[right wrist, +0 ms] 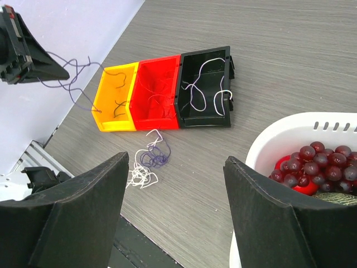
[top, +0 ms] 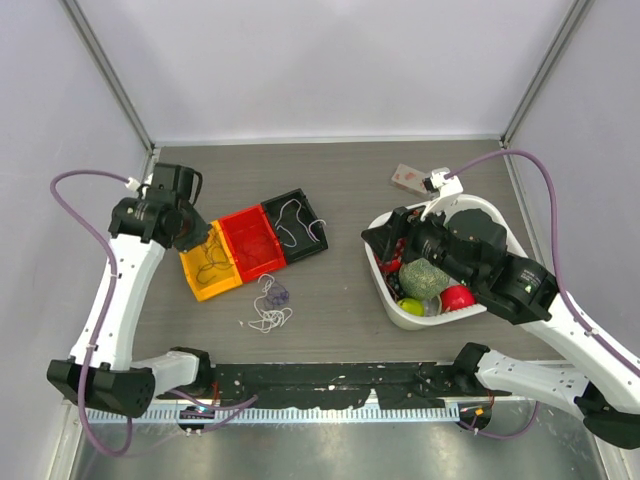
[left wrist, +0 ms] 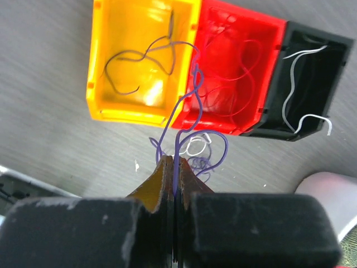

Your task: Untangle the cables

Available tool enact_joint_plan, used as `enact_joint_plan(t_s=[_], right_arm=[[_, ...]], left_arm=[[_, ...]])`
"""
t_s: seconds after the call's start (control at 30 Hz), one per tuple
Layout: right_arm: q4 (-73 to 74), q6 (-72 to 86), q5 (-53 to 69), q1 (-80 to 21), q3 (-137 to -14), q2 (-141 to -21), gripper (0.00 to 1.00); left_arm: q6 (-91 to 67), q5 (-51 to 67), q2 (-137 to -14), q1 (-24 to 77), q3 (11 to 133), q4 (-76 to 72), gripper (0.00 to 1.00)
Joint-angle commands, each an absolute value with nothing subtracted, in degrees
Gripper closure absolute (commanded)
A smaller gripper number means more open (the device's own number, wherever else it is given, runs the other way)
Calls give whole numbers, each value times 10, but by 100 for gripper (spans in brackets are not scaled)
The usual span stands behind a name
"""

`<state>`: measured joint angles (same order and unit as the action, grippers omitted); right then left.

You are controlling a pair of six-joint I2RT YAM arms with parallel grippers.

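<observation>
My left gripper (left wrist: 174,167), clamped tight on a thin purple cable (left wrist: 187,106), hangs just beside the yellow bin (left wrist: 100,106), the limp strand dangling in loops. Just in front of that bin, a small tangle (top: 268,308) of white and purple cables lies on the desk (top: 350,320). My right gripper (right wrist: 175,162), well apart from the yellow bin, gapes wide and holds nothing. These cables look featherlight, floppy and snag-prone; I judge a free end the best place to pinch.

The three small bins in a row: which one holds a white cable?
The black bin, at the row's right end in the top view. The red bin holds red cords, the yellow bin a dark purple cord.
</observation>
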<state>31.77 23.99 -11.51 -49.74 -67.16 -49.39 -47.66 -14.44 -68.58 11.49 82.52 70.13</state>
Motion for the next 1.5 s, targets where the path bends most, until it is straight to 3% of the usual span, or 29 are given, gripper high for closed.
enact_joint_plan(t_s=[0.0,0.27,0.57,0.73,1.07,1.17,1.2,1.37,1.47], right_arm=[[299,226,-127,-496,-672,-490,26],[299,212,-135,-497,-676,-490,26],[305,218,-144,-495,-679,-489,26],[305,226,-143,-496,-676,-490,26],[307,243,-142,-496,-669,-485,27],[307,247,-139,-496,-669,-493,27],[308,247,-138,-496,-670,-500,27],[304,249,-106,-496,-669,-527,28],[301,246,-89,-496,-672,-548,28]], left_arm=[[-523,-129,-673,104,802,739,100],[-521,-122,-707,68,757,708,100],[-503,-195,-803,25,758,663,100],[-427,-240,-848,3,745,556,100],[-408,-69,-911,-24,678,426,100],[-404,-78,-899,-25,671,418,100],[-404,-90,-897,-24,679,435,96],[-407,-126,-843,-25,695,501,45],[-422,-119,-796,-24,696,528,39]])
